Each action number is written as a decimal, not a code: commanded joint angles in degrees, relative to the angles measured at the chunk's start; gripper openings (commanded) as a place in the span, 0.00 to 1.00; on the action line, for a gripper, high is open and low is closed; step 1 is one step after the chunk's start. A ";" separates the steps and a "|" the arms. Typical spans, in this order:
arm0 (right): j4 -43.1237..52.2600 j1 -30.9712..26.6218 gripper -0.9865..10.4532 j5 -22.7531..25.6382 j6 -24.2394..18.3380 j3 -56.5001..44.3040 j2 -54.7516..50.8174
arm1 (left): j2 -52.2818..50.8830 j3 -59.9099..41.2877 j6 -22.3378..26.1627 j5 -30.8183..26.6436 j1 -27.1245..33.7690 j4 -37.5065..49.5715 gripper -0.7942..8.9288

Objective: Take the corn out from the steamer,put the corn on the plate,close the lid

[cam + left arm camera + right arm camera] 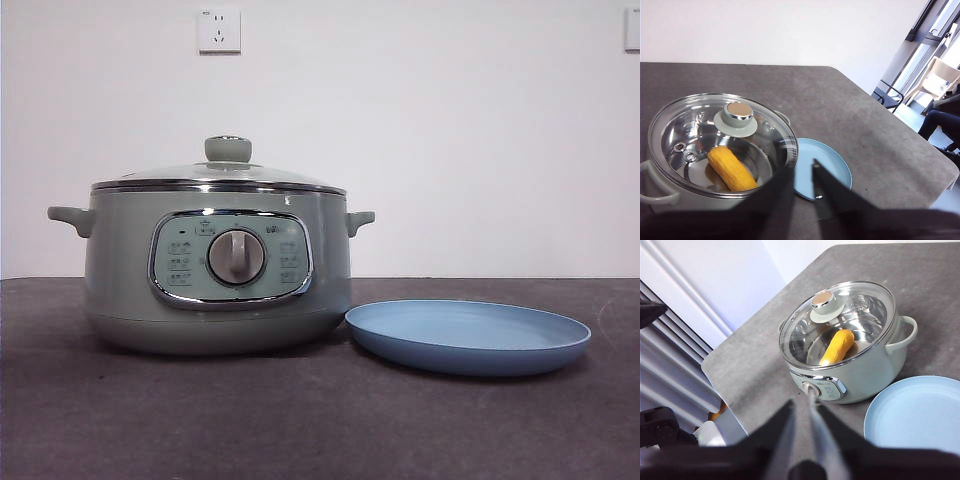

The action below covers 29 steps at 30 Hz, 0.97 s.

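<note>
**Lid still on, corn still inside, plate bare**

Nothing of the task shows as done: the steamer has yet to be opened, the corn lifted out and set on the plate, and the lid put back.

Nearest in the front view is the dark grey table (300, 420), matte and faintly mottled like felt or stone. On it, to one side, rests the plate (468, 337), a wide, shallow, light-blue disc with a soft matte finish and a low raised rim; nothing lies on it. Just beside it, nearly touching its edge, stands the steamer (215, 265), a round sage-green pot with two stubby side handles, a chrome-framed control panel and a silver dial (237, 257). The lid (220, 175) sits squarely on the pot: domed clear glass, chrome rim, pale green knob (228, 148) with a metal cap. Through the glass, the wrist views show the corn (731, 168), a short, stubby yellow-orange cob with tapered ends, lying on the shiny steel floor of the pot.

Both arms wait high above the table. The left gripper (802, 175) has its jaws apart by a narrow gap, holding nothing; the right gripper (801, 412) likewise shows a slim gap and is empty.

Behind all stands a plain white wall with a socket (219, 30).
</note>
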 commanded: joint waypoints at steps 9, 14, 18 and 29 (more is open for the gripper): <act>0.24 0.09 0.58 0.24 -0.55 0.20 0.02 | 0.74 0.17 0.76 0.22 0.15 0.70 0.63; 0.26 0.09 0.58 0.24 -0.57 0.20 0.02 | 3.26 0.17 0.83 0.22 0.09 2.69 0.63; 0.26 0.09 0.58 0.31 -0.57 0.20 0.04 | 6.84 0.17 0.79 0.13 -0.77 7.74 0.63; 0.26 0.09 0.58 0.39 -0.55 0.20 0.09 | 24.30 3.19 2.14 -9.27 -10.12 20.61 0.63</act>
